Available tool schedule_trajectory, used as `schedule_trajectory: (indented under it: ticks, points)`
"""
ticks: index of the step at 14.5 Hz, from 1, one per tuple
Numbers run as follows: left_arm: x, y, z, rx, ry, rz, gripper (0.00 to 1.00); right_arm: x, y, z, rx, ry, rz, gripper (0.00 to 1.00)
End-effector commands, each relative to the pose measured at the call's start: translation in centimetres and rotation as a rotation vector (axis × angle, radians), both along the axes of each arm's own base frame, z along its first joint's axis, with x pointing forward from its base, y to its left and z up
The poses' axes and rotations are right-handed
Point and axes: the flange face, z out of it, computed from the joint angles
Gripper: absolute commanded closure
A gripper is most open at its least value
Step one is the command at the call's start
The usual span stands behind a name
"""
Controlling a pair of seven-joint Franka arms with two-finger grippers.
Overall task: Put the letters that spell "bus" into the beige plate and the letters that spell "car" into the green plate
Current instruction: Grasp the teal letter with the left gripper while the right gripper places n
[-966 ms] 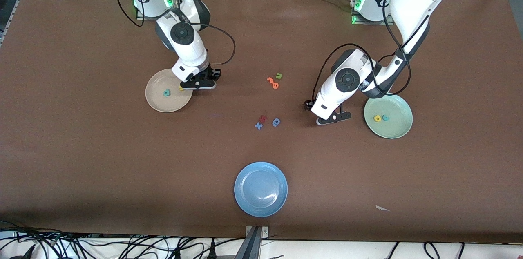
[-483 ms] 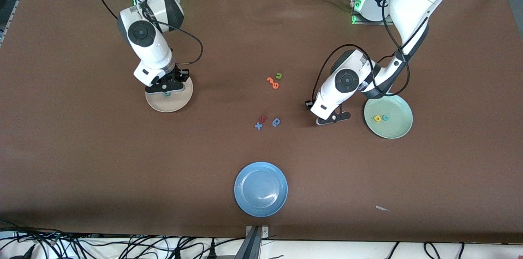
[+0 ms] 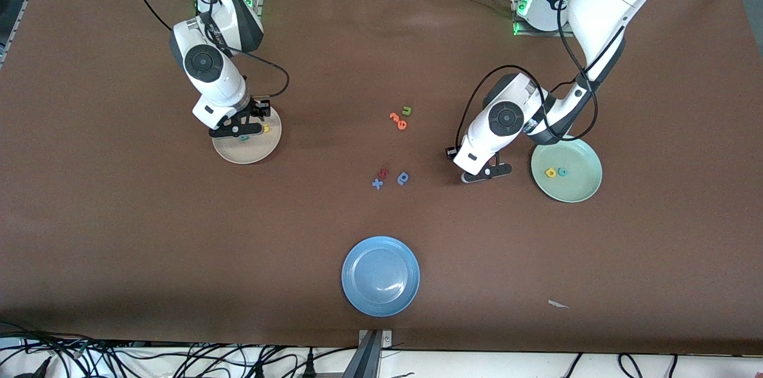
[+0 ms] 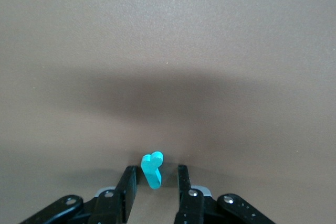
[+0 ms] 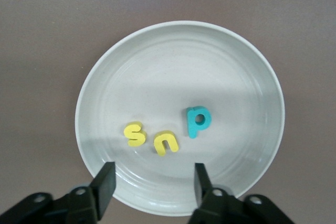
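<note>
The beige plate (image 5: 262, 77) holds a yellow s (image 5: 135, 134), a yellow u (image 5: 166, 143) and a teal d (image 5: 198, 121). My right gripper (image 5: 152, 182) hangs open over that plate's rim (image 3: 250, 150) with nothing between its fingers. The green plate (image 3: 575, 190) holds a yellow a (image 3: 550, 173) and a teal c (image 3: 561, 172). My left gripper (image 3: 486, 173) is down at the table beside the green plate, toward the table's middle. Its jaws stand open on either side of the thin teal r (image 4: 153, 169), with a small gap on each side.
A blue plate (image 3: 380, 275) sits nearest the front camera. Loose letters lie mid-table: orange ones (image 3: 397, 120) with a green u (image 3: 406, 110), and a blue x (image 3: 377, 183), a red letter (image 3: 384, 173) and a darker blue letter (image 3: 403, 178). A white scrap (image 3: 558, 304) lies near the front edge.
The right arm has swung across the beige plate toward its own end of the table, and its gripper has opened. The left arm has stayed where it was.
</note>
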Motion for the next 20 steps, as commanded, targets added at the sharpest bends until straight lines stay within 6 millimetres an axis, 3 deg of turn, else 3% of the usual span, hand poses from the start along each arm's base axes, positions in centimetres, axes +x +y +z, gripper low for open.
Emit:
schedule_trajectory:
  ticks: [1,6,9,12,15,18,20]
  points:
    - [0.2,-0.1,-0.6,0.010,-0.018,-0.030,0.72,0.6,-1.0,1.4,0.010,-0.023,-0.015,0.00]
    - [0.2,-0.1,-0.7,0.015,-0.019,-0.037,0.84,4.5,-2.9,8.1,0.013,-0.103,-0.073,0.00]
    - [0.2,0.0,-0.7,0.016,-0.018,-0.038,0.89,8.6,-2.5,16.1,0.054,-0.066,-0.129,0.00]
    - [0.2,0.0,-0.7,0.018,-0.018,-0.039,0.95,11.9,-7.1,22.6,0.085,-0.076,-0.057,0.00]
    - [0.2,0.0,-0.6,0.020,-0.017,-0.039,0.99,13.4,-11.0,27.2,0.089,-0.059,0.001,0.00]
    - [0.2,-0.1,-0.5,0.021,-0.016,-0.041,1.00,13.8,-11.7,31.4,0.073,-0.020,-0.011,0.00]
    - [0.7,0.0,0.1,0.023,-0.022,-0.047,1.00,13.8,-12.9,32.6,0.070,-0.015,-0.034,0.00]
